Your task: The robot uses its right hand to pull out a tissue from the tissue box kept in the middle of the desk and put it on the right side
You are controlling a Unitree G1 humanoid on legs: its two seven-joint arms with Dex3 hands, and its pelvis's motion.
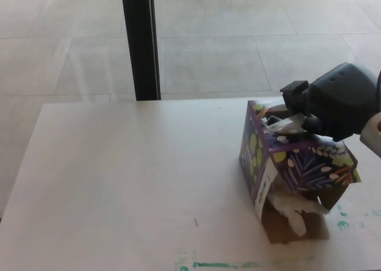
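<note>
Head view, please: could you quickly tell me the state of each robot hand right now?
Left hand: not in view.
Right hand: at the top opening of the purple leaf-patterned cardboard tissue box; its fingers are closed.

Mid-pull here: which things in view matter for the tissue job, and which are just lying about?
Job:
purple leaf-patterned cardboard tissue box
white tissue at its top opening
black right hand
pale desk

Lying about:
torn white paper hanging from the box's open lower end
green paint marks
black post

I'm seeing the right hand (333, 104) covering the top opening of the tissue box (297, 164). The picture's right edge is cutting off its forearm.
</note>
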